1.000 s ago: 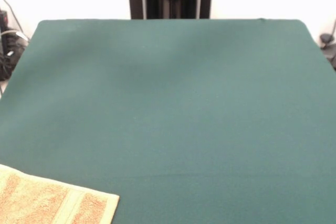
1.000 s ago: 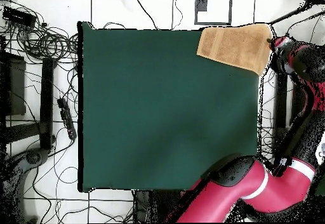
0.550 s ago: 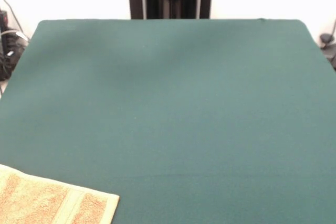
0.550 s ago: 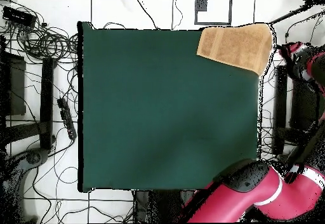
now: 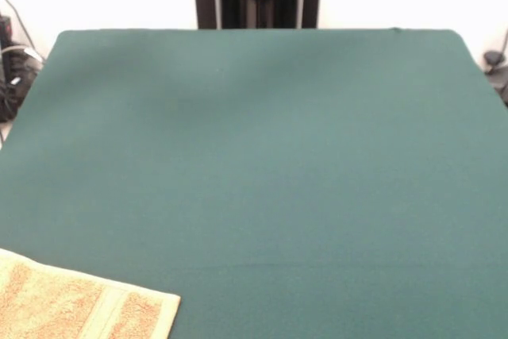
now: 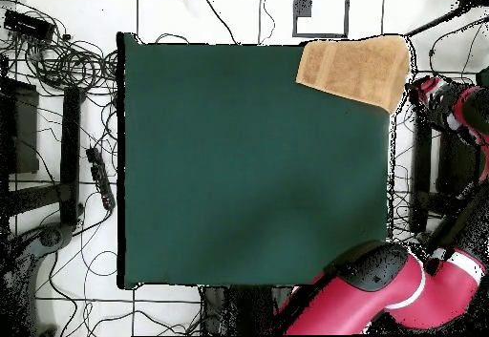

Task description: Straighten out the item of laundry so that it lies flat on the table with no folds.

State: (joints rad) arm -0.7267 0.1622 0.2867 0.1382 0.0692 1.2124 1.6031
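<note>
No legible text, label, brand, number or sign appears in either view. The towel (image 5: 79, 307) and the surface (image 5: 262, 148) carry no readable markings.

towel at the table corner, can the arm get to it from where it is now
Probably yes: the towel lies flat and uncovered at the table corner, and the arm's end hangs just off that edge, nothing between them.
</note>
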